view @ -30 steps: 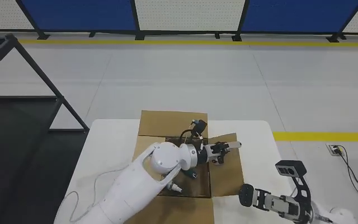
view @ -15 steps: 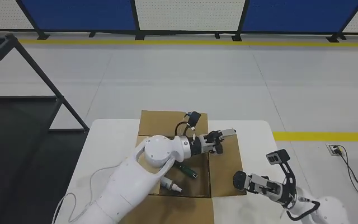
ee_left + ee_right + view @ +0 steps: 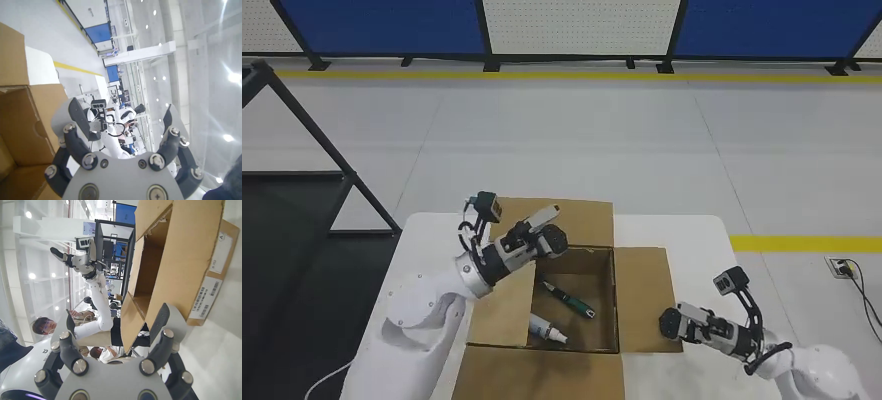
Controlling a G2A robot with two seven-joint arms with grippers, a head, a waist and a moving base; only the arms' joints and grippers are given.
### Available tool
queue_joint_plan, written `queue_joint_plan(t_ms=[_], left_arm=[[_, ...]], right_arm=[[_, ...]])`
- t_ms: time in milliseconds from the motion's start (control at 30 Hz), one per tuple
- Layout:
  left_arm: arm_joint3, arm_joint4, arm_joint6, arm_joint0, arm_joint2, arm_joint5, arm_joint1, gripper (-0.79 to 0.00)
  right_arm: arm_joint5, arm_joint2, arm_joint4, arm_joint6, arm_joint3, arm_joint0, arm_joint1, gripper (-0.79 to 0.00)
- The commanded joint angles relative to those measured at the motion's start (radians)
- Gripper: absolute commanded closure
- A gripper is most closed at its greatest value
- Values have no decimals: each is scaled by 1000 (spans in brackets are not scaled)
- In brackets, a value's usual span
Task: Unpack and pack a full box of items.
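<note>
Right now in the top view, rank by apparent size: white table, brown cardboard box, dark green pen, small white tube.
1. White table.
2. Brown cardboard box.
3. Dark green pen and small white tube: too alike; pen longer, tube thicker.

white label point(image 3: 205, 296) w/ barcodes on box point(image 3: 181, 256) side, circled-letter mark point(image 3: 221, 237) nearby (fine print unreadable)

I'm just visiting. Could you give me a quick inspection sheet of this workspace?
Surface: white table, box on it.
Job's things: open cardboard box, flaps spread; green pen and white bottle lying inside.
Clutter: nothing seen.
Grippers: left gripper open, above the box's far flap; right gripper open beside the right flap.
Cables: black lead looped at the left wrist.
Surroundings: blue and white panels, yellow floor line.
</note>
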Motion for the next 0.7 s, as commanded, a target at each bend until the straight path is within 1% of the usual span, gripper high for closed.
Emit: queue_joint_plan(t_ms=[0,33,433,533,600,667], left_arm=[[-61,-25,-2,91,-92,-34,11,-785],[-75,-29,-4,115,-115,-46,14,-785],[-75,-29,-4,115,-115,-46,14,-785],[-75,-29,-4,115,-115,-46,14,-785],[-83,-23,27,138,-124,-61,15,-785],[-100,-41,68,173,-155,-97,16,-785]], right_arm=[[34,-2,-27,-15,-3,0,3,-785],[44,-3,-28,-25,-6,0,3,-785],[44,-3,-28,-25,-6,0,3,-785],[66,-13,-87,-96,-28,-8,3,-785],[81,-27,-91,-101,-49,-13,3,-785],[88,-29,-102,-101,-52,-15,5,-785]])
